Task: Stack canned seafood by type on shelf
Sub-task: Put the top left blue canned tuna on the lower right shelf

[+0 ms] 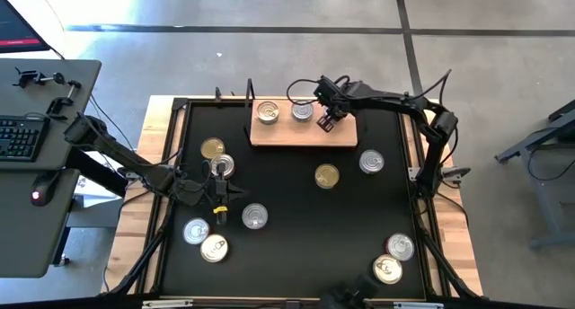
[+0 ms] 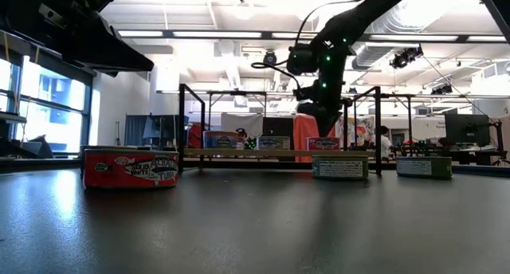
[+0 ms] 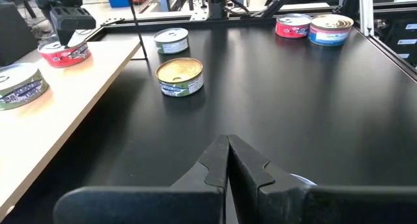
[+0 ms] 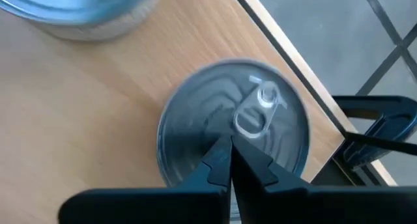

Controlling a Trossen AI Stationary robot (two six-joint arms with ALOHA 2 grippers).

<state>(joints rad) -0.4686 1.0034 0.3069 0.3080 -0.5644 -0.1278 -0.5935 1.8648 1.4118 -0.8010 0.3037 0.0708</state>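
The shelf (image 1: pixel 301 132) is a light-wood board at the mat's far side. Three tins stand on it: two silver-lidded ones (image 1: pixel 267 113) (image 1: pixel 302 111) and a third silver tin with a pull tab (image 4: pixel 234 129). My right gripper (image 1: pixel 328 120) (image 4: pixel 229 144) is shut, pointing down right over that third tin's lid near the board's right end. My left gripper (image 1: pixel 220 183) (image 3: pixel 228 146) is shut, low over the mat's left part. It is beside a silver tin (image 1: pixel 222 165) and a gold-lidded one (image 1: pixel 213 148). My right gripper's shut fingertips stand over the middle of the silver tin's lid (image 4: pixel 215 120), coming from above. The tin rests flat on the board. Whether the tips touch the lid or hover just above it, I cannot tell.
More tins lie flat on the black mat: a gold one (image 1: pixel 327 175), a silver one (image 1: pixel 371 162), three near the left front (image 1: pixel 254 216) (image 1: pixel 196 231) (image 1: pixel 214 248) and two at the right front (image 1: pixel 400 247) (image 1: pixel 387 269). Black posts (image 1: pixel 250 92) rise behind the board.
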